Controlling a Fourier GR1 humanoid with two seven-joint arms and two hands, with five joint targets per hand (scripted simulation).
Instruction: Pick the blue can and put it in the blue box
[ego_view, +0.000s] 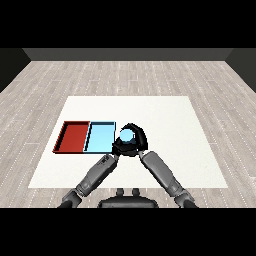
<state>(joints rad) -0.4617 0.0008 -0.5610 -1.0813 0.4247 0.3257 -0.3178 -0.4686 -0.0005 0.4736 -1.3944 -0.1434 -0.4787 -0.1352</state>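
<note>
While the right hand (136, 136) curls round the blue can (127, 135), the can sits just off the right side of the blue box (101, 146). The fingers wrap over the far side of the can and the thumb side comes round the near side, so the hand is holding it. Only the pale round top of the can shows between the black fingers. That round top faces up, so the can looks upright, with its long way pointing up and down. It is hard to tell if the can rests on the white table (170, 125) or is lifted a little.

The blue box lies near the left edge of the table, and the red box (71, 136) lies next to it, even closer to that edge. The can is right beside the blue box's right wall, not inside it.

The left hand (106, 160) is low and close to the near edge of the blue box. Its fingers cannot be made out.

The next move looks short. The can must go left, over the right wall, and down into the blue box. The right hand is the one that has it.
</note>
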